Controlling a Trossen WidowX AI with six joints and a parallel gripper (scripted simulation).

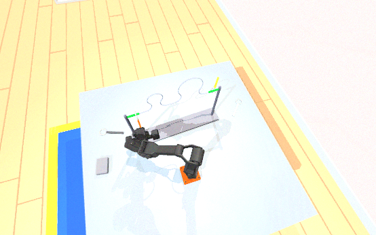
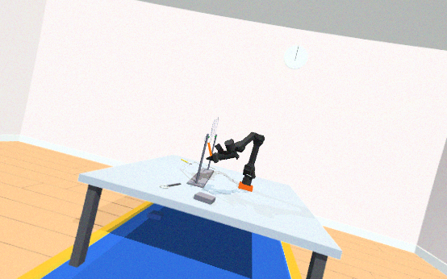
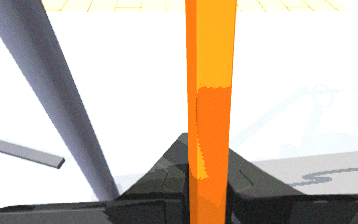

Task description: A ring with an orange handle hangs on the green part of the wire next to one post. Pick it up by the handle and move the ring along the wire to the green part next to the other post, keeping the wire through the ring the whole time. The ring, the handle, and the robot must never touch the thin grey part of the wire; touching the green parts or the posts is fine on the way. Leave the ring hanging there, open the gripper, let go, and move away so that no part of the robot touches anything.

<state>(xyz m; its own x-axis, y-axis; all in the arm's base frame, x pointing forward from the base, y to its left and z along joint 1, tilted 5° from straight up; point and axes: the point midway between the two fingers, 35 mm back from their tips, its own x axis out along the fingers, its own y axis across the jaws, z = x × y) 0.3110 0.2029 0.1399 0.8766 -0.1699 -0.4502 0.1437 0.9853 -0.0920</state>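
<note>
My gripper (image 1: 140, 128) (image 2: 210, 158) (image 3: 208, 160) is shut on the orange handle (image 1: 139, 123) (image 2: 210, 149) (image 3: 214, 65), which rises from the fingers. The pale ring at its top is tiny in the top view; it appears to be around the left green part (image 1: 132, 115) near its inner end. The left post (image 1: 129, 123) (image 2: 202, 160) (image 3: 55, 85) stands close to the left of the handle, with a gap. The thin grey wire (image 1: 194, 78) curves to the right green part (image 1: 214, 90) at the right post (image 1: 215, 102). The wrist view does not show the ring on the wire.
The posts stand on a grey base plate (image 1: 191, 119) (image 2: 197, 180). A dark stick (image 1: 115, 132) (image 2: 173, 185) (image 3: 25, 152) with a ring lies left of it. A grey block (image 1: 102, 166) (image 2: 204, 197) lies nearer the table's left edge. A yellow stick (image 1: 216, 82) (image 2: 184, 160) lies behind the wire.
</note>
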